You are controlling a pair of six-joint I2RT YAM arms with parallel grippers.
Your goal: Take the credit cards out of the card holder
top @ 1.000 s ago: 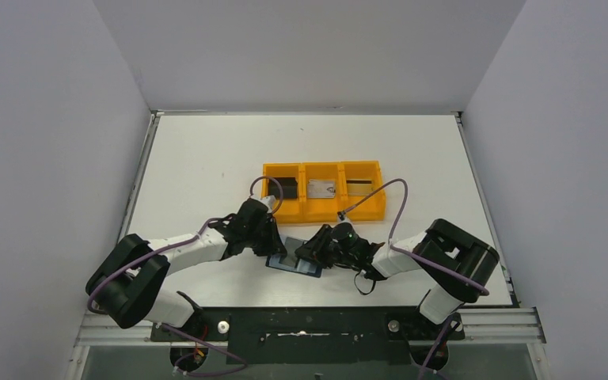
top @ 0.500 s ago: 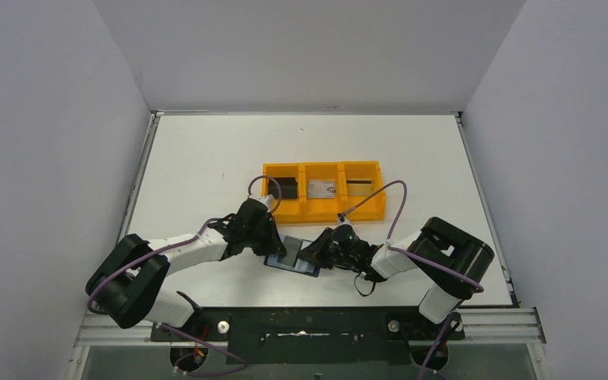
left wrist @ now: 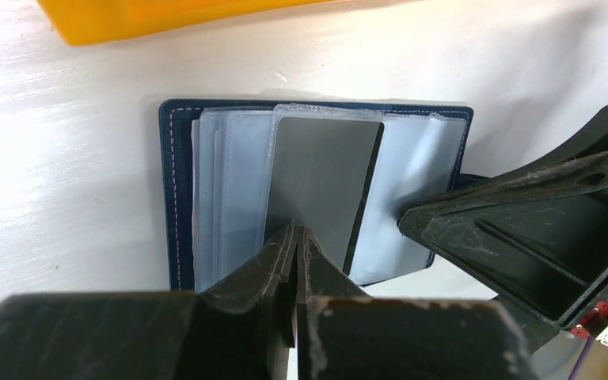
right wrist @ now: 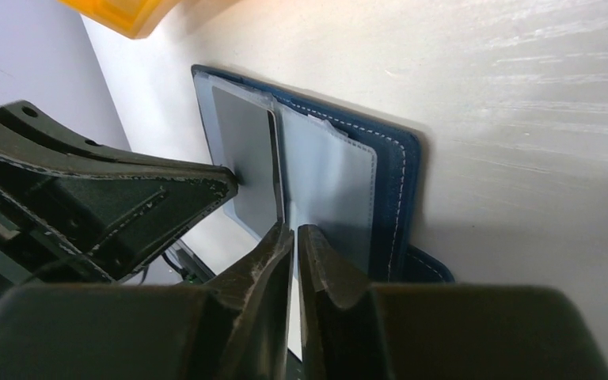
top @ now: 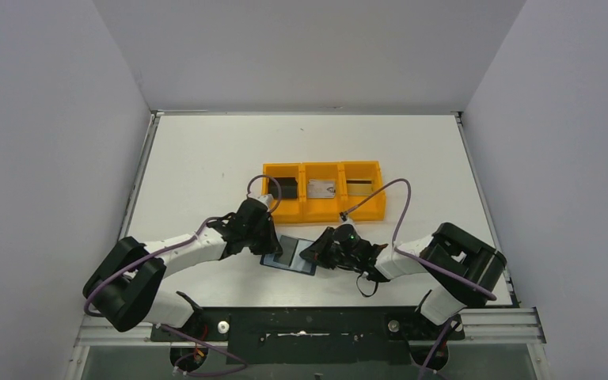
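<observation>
The navy card holder (top: 289, 254) lies open on the white table (top: 206, 158), just in front of the orange 3-compartment tray (top: 322, 214), between the 2 grippers. A dark grey card (left wrist: 321, 182) sits in its clear sleeve. The left gripper (left wrist: 294, 237), fingers clenched together, meets that card's near edge. The right gripper (right wrist: 294, 236), likewise clenched, meets the neighbouring sleeve. Whether either pinches anything cannot be told. A silver-grey card (top: 321, 188) and a gold-tan card (top: 356, 187) lie in the tray.

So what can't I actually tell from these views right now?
Left wrist: whether the left gripper grips the grey card; its own jaws cover the card's near edge.
Right wrist: what, if anything, the right gripper is nipping; the jaws hide the contact.
Top view: the card holder is small, its ends under both grippers.
Left wrist: the clear sleeves are cloudy and overlapping, hiding any further cards.
</observation>
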